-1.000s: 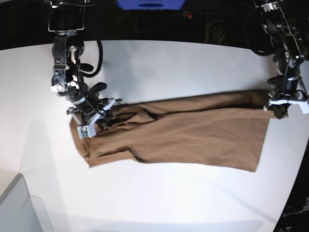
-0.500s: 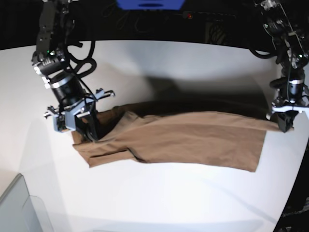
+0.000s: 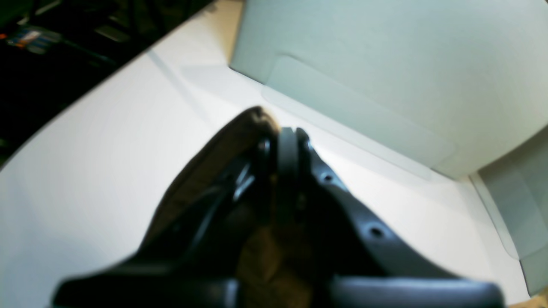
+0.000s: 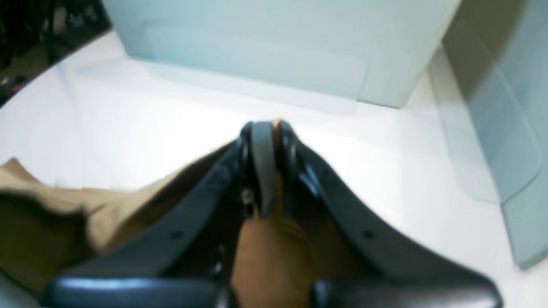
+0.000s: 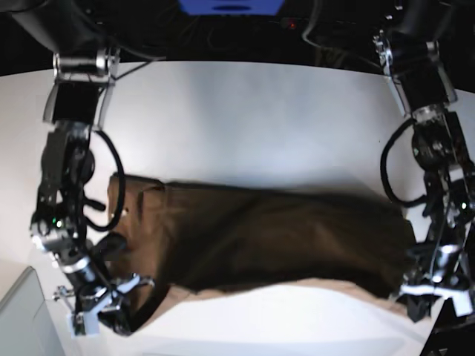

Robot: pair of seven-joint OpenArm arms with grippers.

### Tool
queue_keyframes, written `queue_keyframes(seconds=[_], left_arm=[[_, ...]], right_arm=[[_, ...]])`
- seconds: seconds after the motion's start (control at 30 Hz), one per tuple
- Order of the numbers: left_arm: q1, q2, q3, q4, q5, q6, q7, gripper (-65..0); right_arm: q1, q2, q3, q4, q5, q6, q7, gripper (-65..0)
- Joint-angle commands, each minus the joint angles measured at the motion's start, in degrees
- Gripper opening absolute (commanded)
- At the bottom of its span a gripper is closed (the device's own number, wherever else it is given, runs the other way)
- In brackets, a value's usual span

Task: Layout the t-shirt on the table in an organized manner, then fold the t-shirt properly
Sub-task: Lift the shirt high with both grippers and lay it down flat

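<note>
The tan-brown t-shirt (image 5: 260,237) hangs as a dark sheet lifted across the white table (image 5: 245,119), its lower edge held in the air near the front. My right gripper (image 5: 122,322), at the base view's lower left, is shut on one end of the shirt. My left gripper (image 5: 415,304), at the lower right, is shut on the other end. In the right wrist view the gripper (image 4: 265,126) pinches brown fabric (image 4: 51,209) between closed fingers. In the left wrist view the gripper (image 3: 282,132) also pinches fabric (image 3: 205,171).
A grey translucent bin (image 5: 22,319) stands at the table's front left corner, close to my right gripper. It fills the background of both wrist views (image 3: 385,51) (image 4: 278,38). The white tabletop runs on to the bottom of the base view.
Both grippers have carried the shirt's far edge up and toward the table's front, so the cloth now trails behind them toward the back. The right arm swung from the far left to the front left corner.
</note>
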Motion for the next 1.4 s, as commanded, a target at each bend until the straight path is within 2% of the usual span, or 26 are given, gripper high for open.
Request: queue_keyframes(seconds=[0.0, 0.1, 0.17, 0.33, 0.43, 0.57, 0.63, 0.8, 0.93, 1.13, 1.23, 1.37], left_arm=[[-4.08, -0.49, 2.13, -0.92, 0.56, -0.67, -1.47, -64.8], [-12.43, -0.66, 6.7, -6.9, 2.5, -0.75, -1.56, -64.8], [-18.41, -0.49, 8.72, -10.42, 2.67, -0.75, -1.56, -64.8], [-29.84, -0.4, 11.8, -15.87, 2.32, -0.58, -1.56, -64.8], [-34.5, 0.57, 12.33, -17.01, 2.15, -0.67, -1.29, -64.9], [-34.85, 0.66, 12.5, -16.05, 2.06, -0.75, -1.2, -64.9], [-33.8, 0.66, 12.59, -14.11, 2.06, -0.75, -1.12, -64.9], [-22.81, 0.57, 12.15, -8.31, 2.06, -0.75, -1.12, -64.9], [-10.94, 0.48, 12.06, -1.89, 1.97, -0.75, -1.12, -64.9], [8.93, 0.57, 9.43, 5.14, 2.06, -0.84, -1.2, -64.9], [17.81, 0.57, 6.79, 6.64, 2.06, -0.84, -1.38, -64.9], [25.81, 0.74, 1.78, 5.49, 2.06, -0.93, -1.38, -64.9]], right_arm=[[4.57, 1.38, 0.04, -1.37, 0.44, -0.2, 2.4, -65.0], [14.5, 2.17, -0.05, -8.4, 0.53, -0.11, 2.49, -65.0], [20.75, 3.23, 0.21, -12.35, 0.53, 1.73, 2.49, -65.0], [32.44, 5.34, 0.04, -14.82, 0.35, 2.7, 2.13, -65.0], [36.31, 6.83, 0.04, -14.46, 0.35, 2.88, 2.05, -65.0], [35.52, 8.68, 0.12, -12.35, 0.53, 2.88, 1.87, -65.0], [31.38, 8.94, 0.56, -9.37, 0.61, 2.88, 0.38, -65.0], [15.12, 8.68, 3.82, 2.94, 0.7, 2.88, -0.06, -65.0], [0.35, 5.51, 7.24, 10.77, 1.49, 2.96, 0.46, -65.0], [-20.05, -0.12, 14.63, 19.82, 9.05, 4.28, 0.55, -65.0], [-31.3, -3.1, 15.86, 22.37, 11.43, 4.9, 0.82, -65.0], [-42.29, -7.06, 15.42, 22.2, 11.43, 6.04, 5.83, -65.0]])
